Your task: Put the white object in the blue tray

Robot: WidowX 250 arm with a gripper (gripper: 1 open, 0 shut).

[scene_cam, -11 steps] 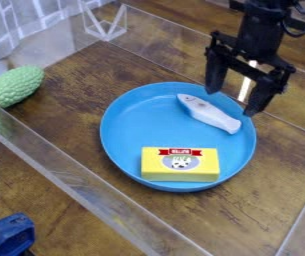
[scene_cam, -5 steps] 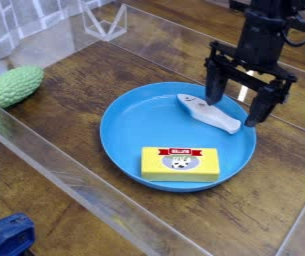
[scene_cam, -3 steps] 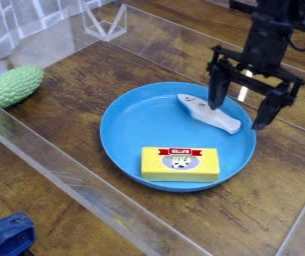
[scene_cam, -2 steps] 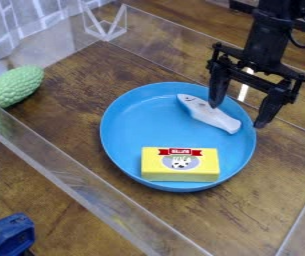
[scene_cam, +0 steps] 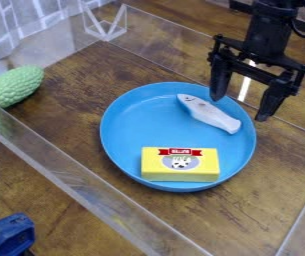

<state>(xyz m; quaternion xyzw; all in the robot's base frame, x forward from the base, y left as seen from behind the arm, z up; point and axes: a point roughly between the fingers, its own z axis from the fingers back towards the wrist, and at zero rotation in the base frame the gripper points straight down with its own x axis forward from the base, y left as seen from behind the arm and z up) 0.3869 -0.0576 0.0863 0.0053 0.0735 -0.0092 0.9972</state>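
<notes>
The white object lies inside the blue tray, toward its right rim, slanting down to the right. A yellow box with a red label rests in the tray's front part. My gripper hangs just above and right of the white object, pointing straight down. Its two dark fingers stand wide apart with nothing between them, and no finger touches the white piece.
A green bumpy object sits at the left by a clear plastic wall that runs along the front. A clear stand is at the back. A blue thing shows at the bottom left corner. The table is dark wood.
The gripper has lifted and drifted to the right away from the white object, staying wide open. The white object and yellow box lie where they were.
</notes>
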